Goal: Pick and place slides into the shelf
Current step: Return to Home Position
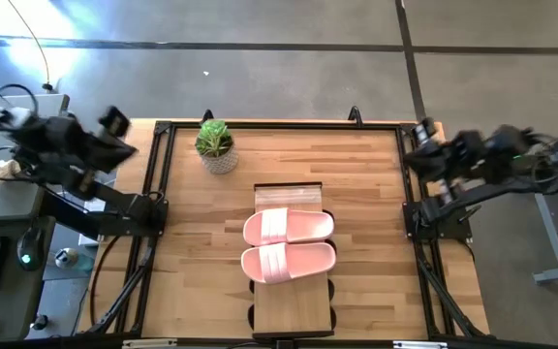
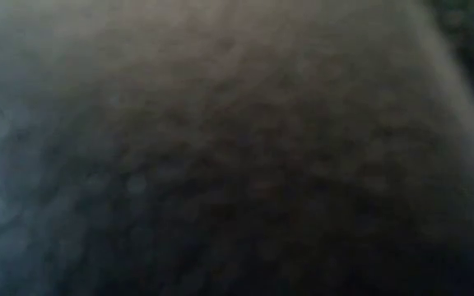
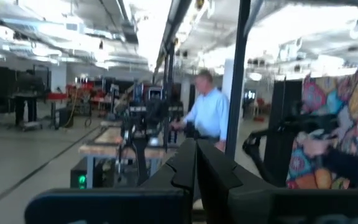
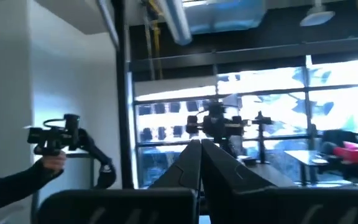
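Two pale pink slides [image 1: 289, 244] lie side by side, soles down, across the shelf's light-wood plank top [image 1: 293, 308] near the table's middle. Dark shapes [image 1: 332, 289] show along the plank's edges beneath it. My left gripper [image 3: 196, 163] is shut and raised off the table's left edge, pointing into the room. My right gripper [image 4: 200, 155] is shut and raised off the table's right edge. Neither is near the slides. The low view is covered by a dark blur.
A small potted plant [image 1: 216, 145] stands at the table's far left. A black frame [image 1: 163, 194] runs round the butcher-block tabletop. A person in a light shirt [image 3: 209, 115] stands in the room; a sleeve and hand [image 4: 42, 165] hold a device beside the table.
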Available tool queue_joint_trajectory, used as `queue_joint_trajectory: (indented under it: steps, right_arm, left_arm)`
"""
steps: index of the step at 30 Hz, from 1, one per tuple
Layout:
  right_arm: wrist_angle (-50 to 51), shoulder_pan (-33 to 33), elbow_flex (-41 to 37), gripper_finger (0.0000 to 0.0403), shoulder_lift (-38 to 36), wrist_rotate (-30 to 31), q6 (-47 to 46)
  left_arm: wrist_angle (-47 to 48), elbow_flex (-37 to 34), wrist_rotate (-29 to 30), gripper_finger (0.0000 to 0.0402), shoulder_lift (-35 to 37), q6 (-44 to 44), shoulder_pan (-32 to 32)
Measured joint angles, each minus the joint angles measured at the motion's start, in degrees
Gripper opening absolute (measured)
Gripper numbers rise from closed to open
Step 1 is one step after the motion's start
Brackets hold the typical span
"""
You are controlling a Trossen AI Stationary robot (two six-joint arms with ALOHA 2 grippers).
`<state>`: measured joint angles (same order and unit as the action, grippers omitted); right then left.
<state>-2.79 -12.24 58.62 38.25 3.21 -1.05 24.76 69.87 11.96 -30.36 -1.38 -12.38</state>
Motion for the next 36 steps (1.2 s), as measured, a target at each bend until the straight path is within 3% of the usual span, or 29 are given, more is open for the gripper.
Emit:
queue_joint_trajectory:
  steps: [3, 9, 29, 36]
  right_arm:
    - [5.3, 0.0, 2.6, 0.0, -3.1, 2.7, 0.6]
    - [5.6, 0.0, 1.0, 0.0, -8.6, 2.3, 1.2]
    - [-5.6, 0.0, -18.4, 0.0, -31.7, 4.0, -2.0]
    - [-6.0, 0.0, -24.8, 0.0, -38.0, 8.4, -3.4]
  left_arm:
    - [1.8, 0.5, 0.6, 0.0002, 3.7, -0.4, 0.0]
    - [1.8, -4.4, 4.2, 0.0001, 11.7, -1.8, 0.0]
    - [-2.5, -17.2, 4.7, 0.0, 27.7, -1.9, 0.0]
    - [-3.7, -20.1, 4.4, 0.0, 29.9, -1.8, 0.0]
